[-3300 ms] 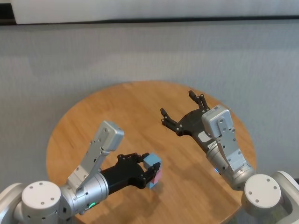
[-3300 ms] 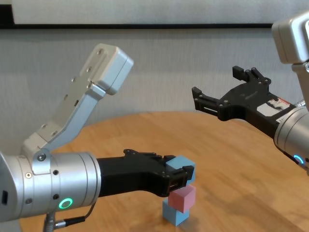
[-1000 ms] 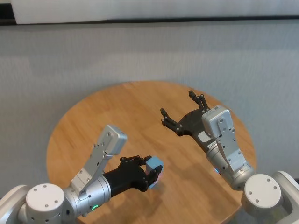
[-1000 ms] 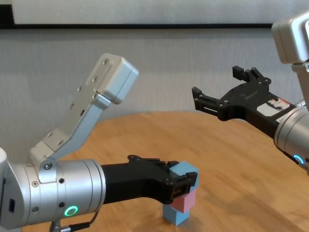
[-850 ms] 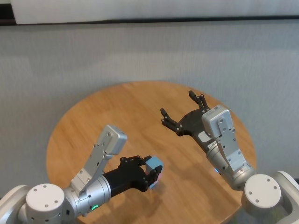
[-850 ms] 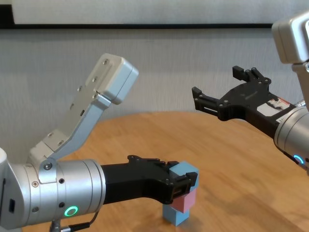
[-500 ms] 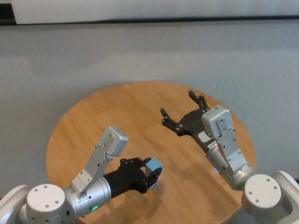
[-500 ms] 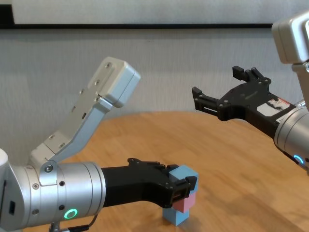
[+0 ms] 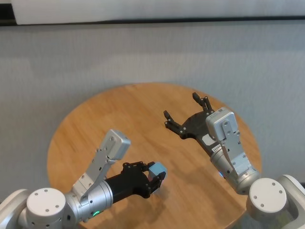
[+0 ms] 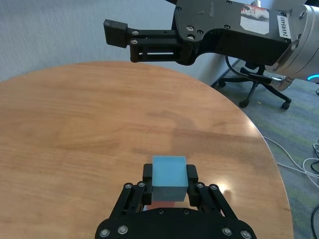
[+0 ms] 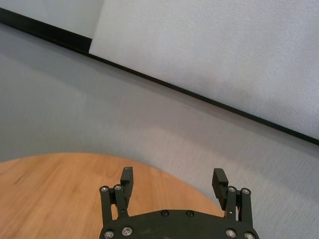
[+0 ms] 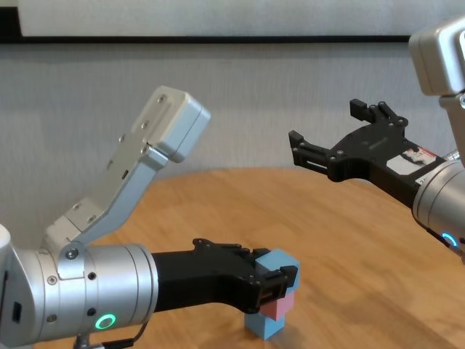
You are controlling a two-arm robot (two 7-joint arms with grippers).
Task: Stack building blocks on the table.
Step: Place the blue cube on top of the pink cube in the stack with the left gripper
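**Top block going on**

Head view: the left claw (image 9: pixel 153 179) is clenched on a blue block (image 9: pixel 157 169) near the front of the tabletop (image 9: pixel 95 124). The right claw (image 9: pixel 186 113) hangs wide open off to the right, holding nothing.

Left wrist view: the blue block sits between the fingers, pink just below.

Chest view: blue rests on the pink block (image 12: pixel 280 307), which sits on the bottom block (image 12: pixel 265 326). If the claw drags while letting go, the tower could tip.
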